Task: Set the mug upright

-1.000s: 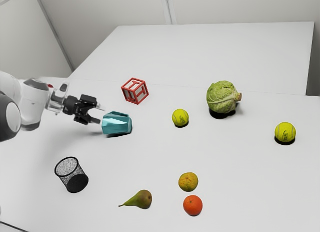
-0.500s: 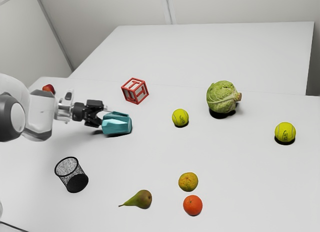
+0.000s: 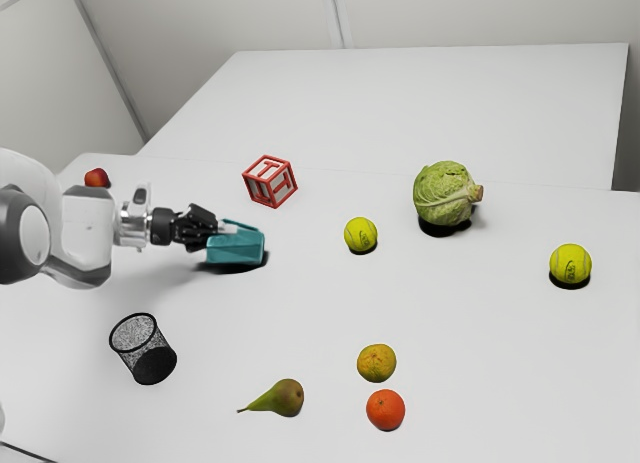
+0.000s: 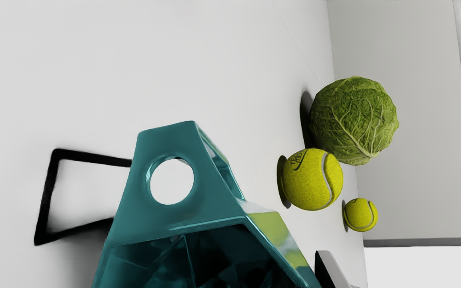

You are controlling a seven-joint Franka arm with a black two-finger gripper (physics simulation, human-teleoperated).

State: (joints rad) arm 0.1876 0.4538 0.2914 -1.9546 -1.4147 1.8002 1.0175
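Mug [image 4: 210, 200] at new angle, lettered tennis ball [image 4: 308, 182]

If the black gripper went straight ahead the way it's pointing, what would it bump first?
The teal mug, right in front of the gripper. Beyond that, the tennis ball nearer the mug looks roughly in line, though depth is hard to judge.

On the table [image 3: 480, 333], the cabbage [image 3: 442, 191] sits farther back, between the 2 tennis balls. Toward the exterior view's left from the orange [image 3: 386, 410] lies the pear [image 3: 286, 397]. The cube [image 3: 270, 195] is behind the mug [image 3: 236, 250].
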